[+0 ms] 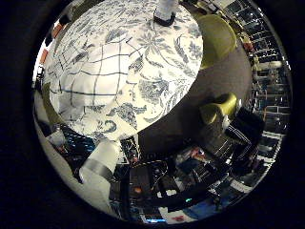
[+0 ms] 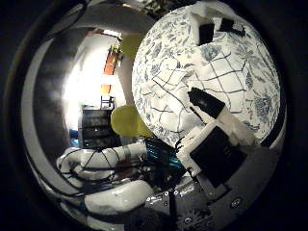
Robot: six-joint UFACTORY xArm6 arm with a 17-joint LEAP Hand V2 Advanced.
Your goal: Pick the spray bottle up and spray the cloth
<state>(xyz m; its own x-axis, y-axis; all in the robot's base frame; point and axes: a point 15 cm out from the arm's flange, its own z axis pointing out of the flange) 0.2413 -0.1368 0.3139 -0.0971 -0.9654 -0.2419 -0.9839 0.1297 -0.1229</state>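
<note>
Hovering over the cloth (image 1: 95,81), hand (image 2: 211,144) uncurled; spray bottle (image 1: 165,12) only in little-finger view.

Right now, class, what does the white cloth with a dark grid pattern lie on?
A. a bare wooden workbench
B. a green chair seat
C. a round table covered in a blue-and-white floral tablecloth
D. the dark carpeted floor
C: the white cloth with a dark grid pattern rests flat on the round table's blue-and-white floral tablecloth, whose print surrounds it.
</note>
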